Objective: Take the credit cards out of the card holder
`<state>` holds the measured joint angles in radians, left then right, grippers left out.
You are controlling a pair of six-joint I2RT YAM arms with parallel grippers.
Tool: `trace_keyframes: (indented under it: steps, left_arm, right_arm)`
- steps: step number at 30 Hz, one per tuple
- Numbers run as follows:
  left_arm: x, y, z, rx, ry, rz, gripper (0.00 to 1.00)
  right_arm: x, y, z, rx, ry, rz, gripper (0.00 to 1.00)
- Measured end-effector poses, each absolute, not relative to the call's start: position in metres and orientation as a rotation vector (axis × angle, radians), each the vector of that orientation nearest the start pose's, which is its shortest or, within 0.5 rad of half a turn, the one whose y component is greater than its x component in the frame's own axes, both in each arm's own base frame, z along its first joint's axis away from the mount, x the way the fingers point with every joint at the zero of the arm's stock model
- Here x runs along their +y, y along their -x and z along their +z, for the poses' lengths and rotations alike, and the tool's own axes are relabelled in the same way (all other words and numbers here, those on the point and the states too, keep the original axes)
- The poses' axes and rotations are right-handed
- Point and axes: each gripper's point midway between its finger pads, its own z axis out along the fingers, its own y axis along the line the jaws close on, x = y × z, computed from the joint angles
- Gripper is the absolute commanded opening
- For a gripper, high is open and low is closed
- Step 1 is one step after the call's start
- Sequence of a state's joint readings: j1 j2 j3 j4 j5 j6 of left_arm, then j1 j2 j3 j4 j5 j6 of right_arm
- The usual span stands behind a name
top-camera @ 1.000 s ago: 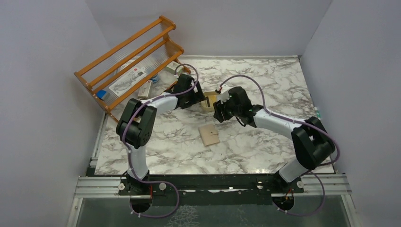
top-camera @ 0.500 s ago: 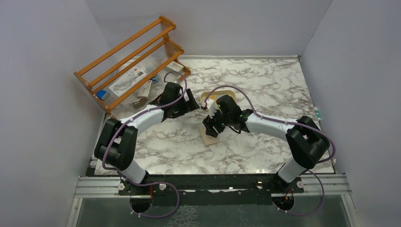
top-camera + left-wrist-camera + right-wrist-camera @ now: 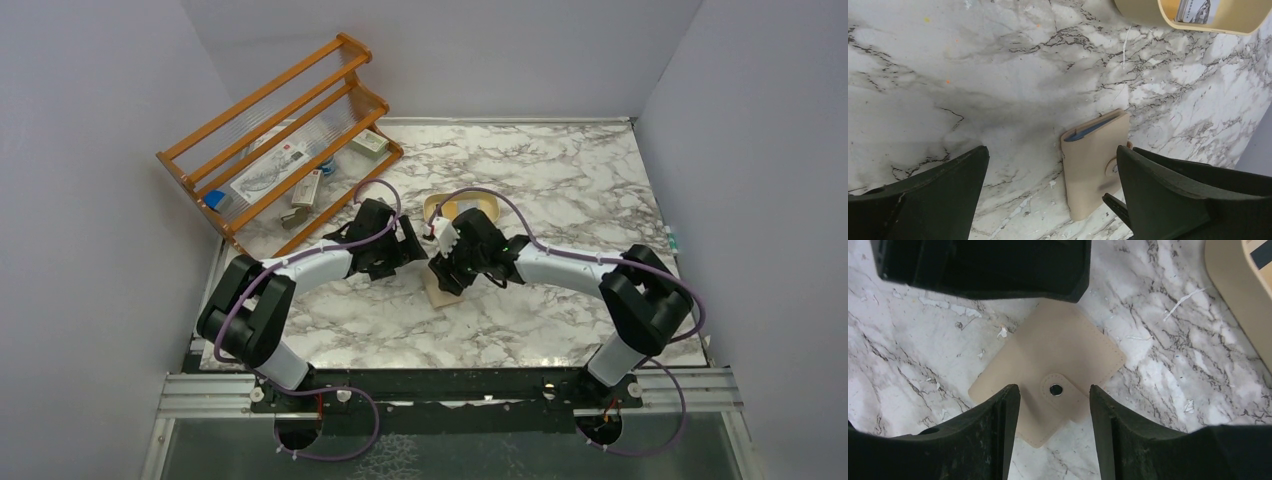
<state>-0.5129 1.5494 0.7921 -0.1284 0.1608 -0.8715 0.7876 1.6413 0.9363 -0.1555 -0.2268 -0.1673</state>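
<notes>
From my station I see the card holder (image 3: 437,293) lying flat and closed on the marble table (image 3: 560,170), just on the near side of the cream oval tray (image 3: 487,200) and between the two arms. The right wrist view looks straight down on it: the tan card holder (image 3: 1048,350) sits cornerwise, its snap tab (image 3: 1063,395) folded over and pressed down. The right gripper (image 3: 1054,390) hangs right over that tab with its claw apart, one finger on each side of it and closed on nothing; whether the tips touch the leather I cannot tell. The left gripper (image 3: 1052,152) is spread wide above bare marble, holding nothing, with the card holder (image 3: 1095,160) nearer its right-hand finger. A thin blue line shows along the holder's open edge, possibly lining, possibly a card edge. The credit cards (image 3: 1198,7) I can make out lie in the tray (image 3: 1143,12): a whitish printed one in the left wrist view, and one with a dark stripe at the corner of the right wrist view. An orange wooden rack (image 3: 280,110) stands at the far left of the table.
</notes>
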Motion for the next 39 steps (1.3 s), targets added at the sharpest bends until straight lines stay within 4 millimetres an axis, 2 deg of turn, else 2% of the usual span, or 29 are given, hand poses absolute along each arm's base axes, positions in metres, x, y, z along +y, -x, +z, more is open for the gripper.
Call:
trace_keyframes:
  steps: [7,10,15,18,24,34,39]
  left_arm:
    - [-0.233,-0.289,0.048,2.579,0.410,-0.774,0.99]
    - [-0.233,-0.289,0.048,2.574,0.415,-0.781,0.99]
    - [-0.234,-0.289,0.049,2.567,0.418,-0.788,0.99]
    - [-0.233,-0.288,0.049,2.566,0.420,-0.790,0.99]
    - [-0.235,-0.287,0.049,2.560,0.420,-0.810,0.99]
    - [-0.244,-0.282,0.052,2.559,0.413,-0.862,0.99]
    - [-0.251,-0.283,0.051,2.550,0.410,-0.896,0.99]
  right_arm:
    - [0.297,-0.241,0.035,2.183,1.259,0.512,0.50]
    - [0.297,-0.241,0.034,2.185,1.251,0.495,0.50]
    - [0.296,-0.243,0.032,2.193,1.230,0.480,0.43]
    - [0.296,-0.246,0.032,2.196,1.217,0.469,0.33]
    - [0.299,-0.250,0.033,2.194,1.196,0.460,0.01]
    - [0.306,-0.259,0.037,2.225,1.078,0.510,0.01]
    - [0.306,-0.263,0.051,2.220,0.968,0.603,0.01]
